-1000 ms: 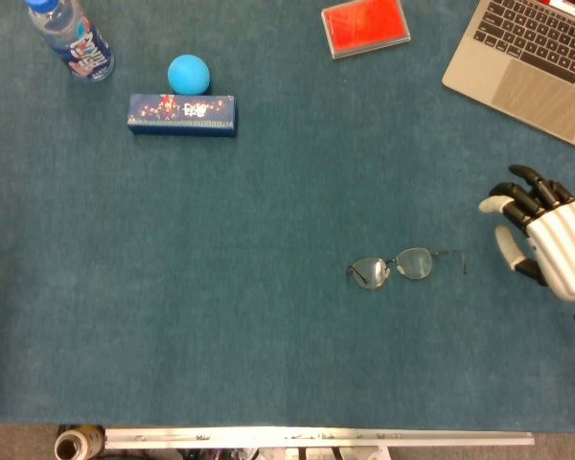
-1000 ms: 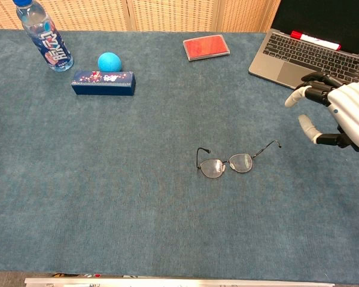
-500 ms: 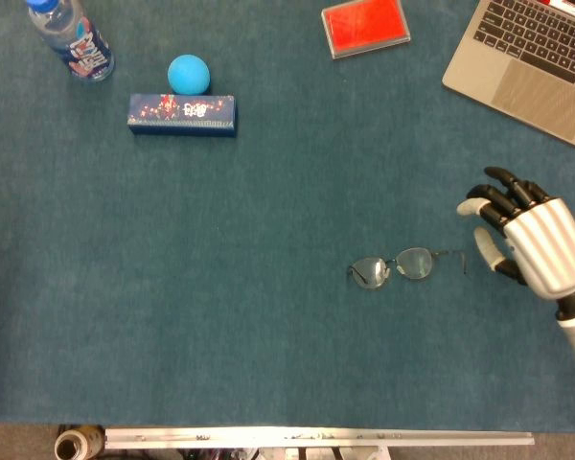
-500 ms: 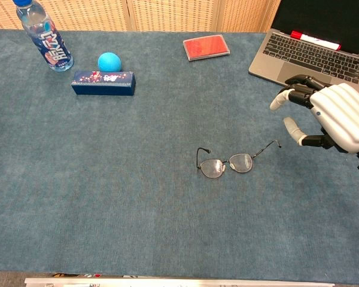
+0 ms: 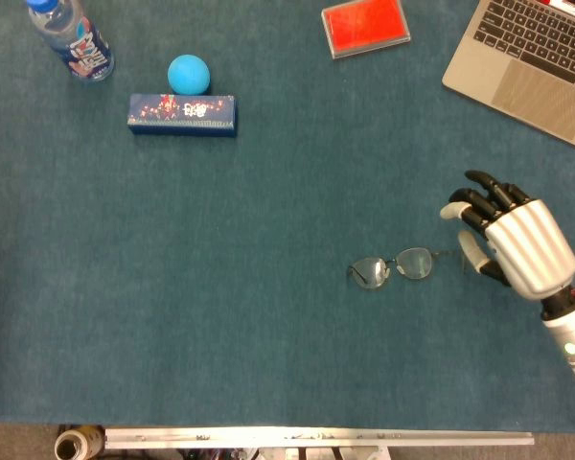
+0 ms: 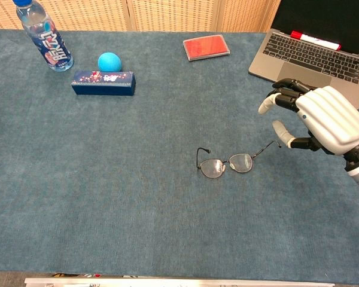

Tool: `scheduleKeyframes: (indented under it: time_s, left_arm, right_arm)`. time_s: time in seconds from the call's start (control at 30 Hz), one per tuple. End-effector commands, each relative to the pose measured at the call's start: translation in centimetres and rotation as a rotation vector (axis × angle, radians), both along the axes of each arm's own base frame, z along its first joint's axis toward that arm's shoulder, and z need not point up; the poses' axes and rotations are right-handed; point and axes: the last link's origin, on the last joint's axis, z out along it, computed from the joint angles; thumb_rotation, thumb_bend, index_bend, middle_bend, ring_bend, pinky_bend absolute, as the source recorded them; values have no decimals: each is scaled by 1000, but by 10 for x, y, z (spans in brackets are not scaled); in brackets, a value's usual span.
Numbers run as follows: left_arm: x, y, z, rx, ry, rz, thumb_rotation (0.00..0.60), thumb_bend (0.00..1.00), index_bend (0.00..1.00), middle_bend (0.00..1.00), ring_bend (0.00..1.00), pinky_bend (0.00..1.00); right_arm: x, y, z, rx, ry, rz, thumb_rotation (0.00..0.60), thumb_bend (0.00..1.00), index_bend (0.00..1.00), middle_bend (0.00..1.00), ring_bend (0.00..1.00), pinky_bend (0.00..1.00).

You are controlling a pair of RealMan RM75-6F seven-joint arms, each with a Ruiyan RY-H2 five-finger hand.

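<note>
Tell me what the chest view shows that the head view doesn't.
Only the chest view shows the woven wicker screen and the red marker on the grey laptop. Only the head view shows a tape roll. Both show the wire-framed glasses and the right hand, open beside them.
</note>
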Motion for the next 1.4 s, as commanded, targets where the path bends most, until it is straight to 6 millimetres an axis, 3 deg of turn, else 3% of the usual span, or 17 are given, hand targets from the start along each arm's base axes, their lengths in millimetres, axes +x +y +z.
scheduleKeyframes:
  time_s: [0.03,1.4]
  left_arm:
    - [0,0,0,1,-1,-1,600,0,649,498,346,549]
    - [1,-1,1,-4,-8,-9,600,0,649,498,346,549]
  right_arm:
    - [1,0,-2,3,2,3,600,470,410,392,186,391]
    - [16,-15,-46,83,18,26,600,446,433,408,193,391]
